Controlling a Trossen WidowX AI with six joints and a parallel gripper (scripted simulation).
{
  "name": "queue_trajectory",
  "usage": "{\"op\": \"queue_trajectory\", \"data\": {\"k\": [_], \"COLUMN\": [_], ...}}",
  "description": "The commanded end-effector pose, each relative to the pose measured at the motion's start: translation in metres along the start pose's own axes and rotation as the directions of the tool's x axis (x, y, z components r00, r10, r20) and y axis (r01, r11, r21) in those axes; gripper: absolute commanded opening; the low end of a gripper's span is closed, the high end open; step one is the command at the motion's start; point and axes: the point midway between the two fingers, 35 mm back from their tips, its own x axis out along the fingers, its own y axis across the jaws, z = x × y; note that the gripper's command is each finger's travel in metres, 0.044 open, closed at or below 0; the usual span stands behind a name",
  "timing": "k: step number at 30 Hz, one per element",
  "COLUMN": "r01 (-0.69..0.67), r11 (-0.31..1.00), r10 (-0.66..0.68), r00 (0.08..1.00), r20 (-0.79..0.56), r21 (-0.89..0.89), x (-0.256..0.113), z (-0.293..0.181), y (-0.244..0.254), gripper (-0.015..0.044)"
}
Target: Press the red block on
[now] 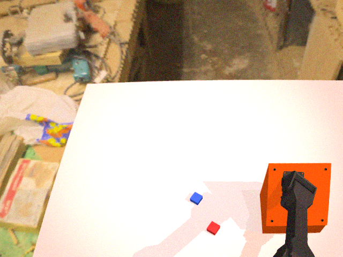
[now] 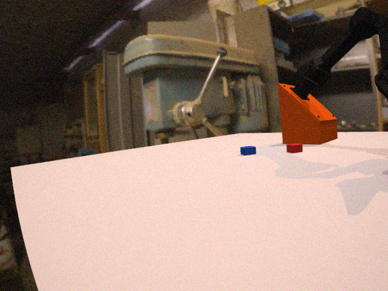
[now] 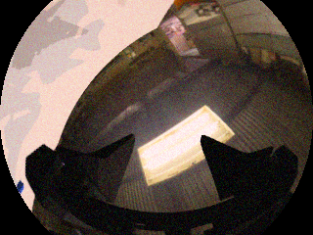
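Red block sits near the blue block, nothing between them.

Top view steeply downward, exterior low across the same white tabletop.

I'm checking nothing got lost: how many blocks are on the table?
2. The blue block and red block sit apart, both near the orange base. Others could be out of frame.
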Motion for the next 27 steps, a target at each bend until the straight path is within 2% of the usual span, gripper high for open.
{"op": "queue_trajectory", "data": {"k": [1, 3, 7, 11, 15, 19, 22, 25, 27], "r01": [0.0, 0.001, -0.069, -0.271, -0.538, -0.769, -0.841, -0.774, -0.643], "r11": [1.0, 1.0, 0.991, 0.937, 0.782, 0.481, 0.172, -0.163, -0.368], "r10": [0.0, -0.001, 0.049, 0.191, 0.387, 0.585, 0.706, 0.783, 0.804], "r00": [1.0, 1.0, 0.983, 0.926, 0.815, 0.639, 0.469, 0.276, 0.144], "r20": [0.0, 0.024, 0.176, 0.326, 0.432, 0.499, 0.531, 0.557, 0.577], "r21": [0.0, 0.014, 0.111, 0.219, 0.315, 0.421, 0.514, 0.612, 0.672], "x": [0.0, 0.005, 0.031, 0.046, 0.044, 0.023, -0.004, -0.039, -0.066], "z": [0.0, 0.001, 0.003, -0.003, -0.023, -0.052, -0.078, -0.106, -0.124], "y": [0.0, 0.005, 0.042, 0.096, 0.158, 0.217, 0.255, 0.283, 0.295], "gripper": [0.0426, 0.044, 0.044, 0.044, 0.044, 0.044, 0.044, 0.044, 0.044]}}
